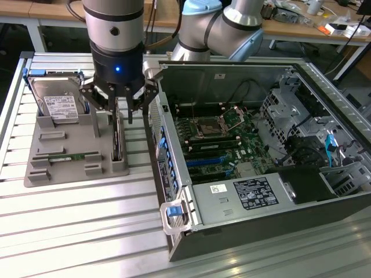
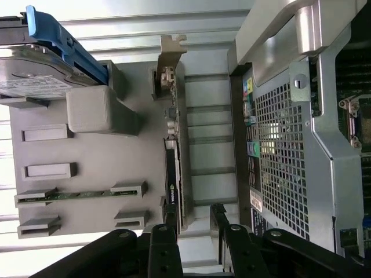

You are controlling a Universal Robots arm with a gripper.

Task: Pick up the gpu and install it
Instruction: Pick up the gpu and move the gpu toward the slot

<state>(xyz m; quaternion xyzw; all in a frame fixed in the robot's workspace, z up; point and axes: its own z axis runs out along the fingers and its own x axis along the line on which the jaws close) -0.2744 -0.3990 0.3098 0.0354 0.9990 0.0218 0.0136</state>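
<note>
Gripper — part open — above gpu (end hidden)

Silver arm — black fingers

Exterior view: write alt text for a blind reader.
A robot arm's black gripper hangs open over a thin dark gpu card standing on edge in a grey plastic tray. A silver hard drive shares the tray; an open metal computer case sits at the exterior view's right.
</note>
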